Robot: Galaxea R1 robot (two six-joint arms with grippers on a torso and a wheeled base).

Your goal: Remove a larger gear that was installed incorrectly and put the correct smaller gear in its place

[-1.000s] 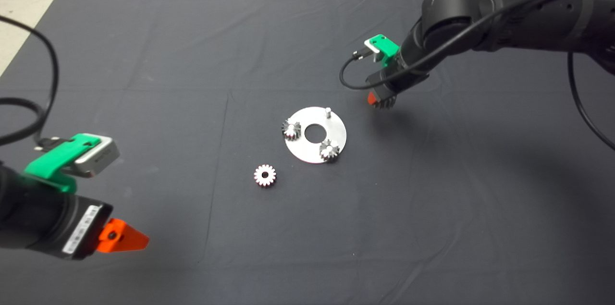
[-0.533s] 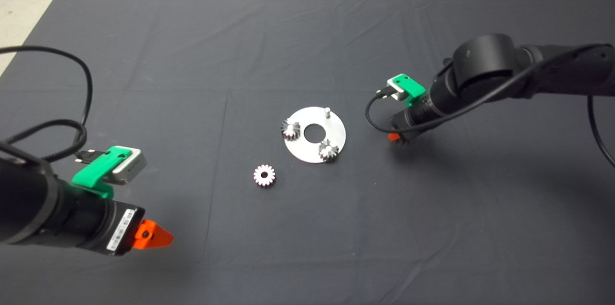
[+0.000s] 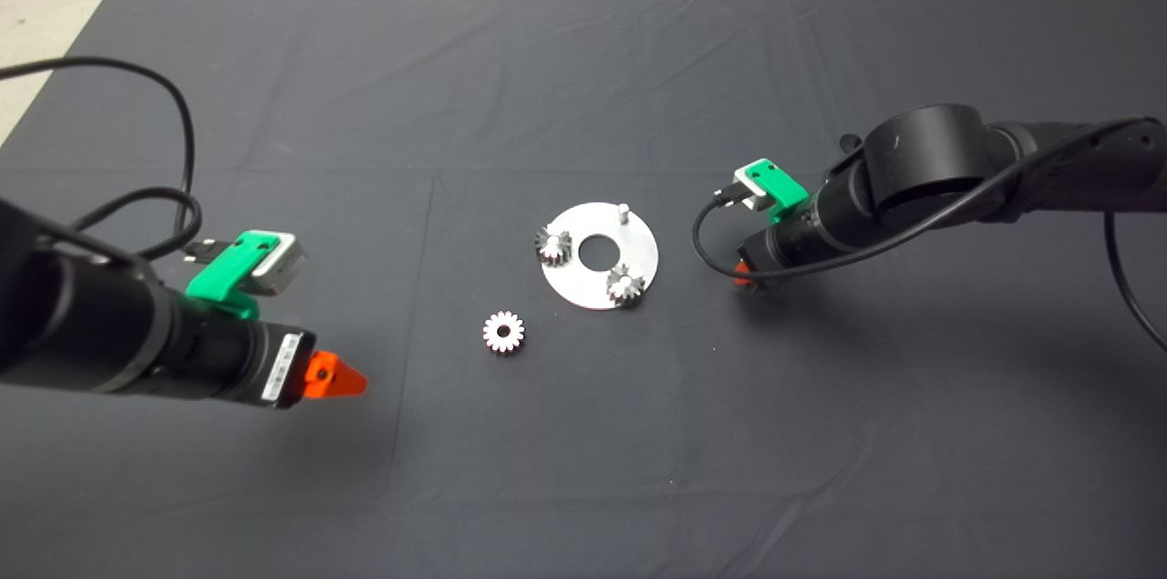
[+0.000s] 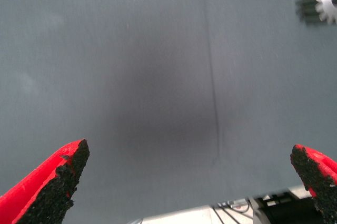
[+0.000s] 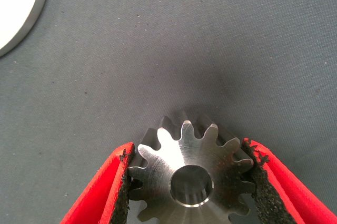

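Both arms have shifted since the earlier frames: the right gripper (image 3: 746, 276) has dropped lower toward the mat (image 3: 583, 59) on the right side of the round metal plate (image 3: 638, 237), and the left gripper (image 3: 351, 381) has travelled inward from the mat's left edge toward the middle. Clamped between the right gripper's red fingers (image 5: 100, 195) sits the larger gear (image 5: 192, 179), its teeth pressed against both black pads, close above the mat just beside the plate's rim. Left gripper's fingers (image 4: 50, 187) stand wide apart over bare mat. The smaller gear (image 3: 502, 332) lies flat on the mat, between the left gripper and the plate, nearer the plate. Two more gears (image 3: 552, 246) sit on the plate, alongside a bare peg (image 3: 622, 212).
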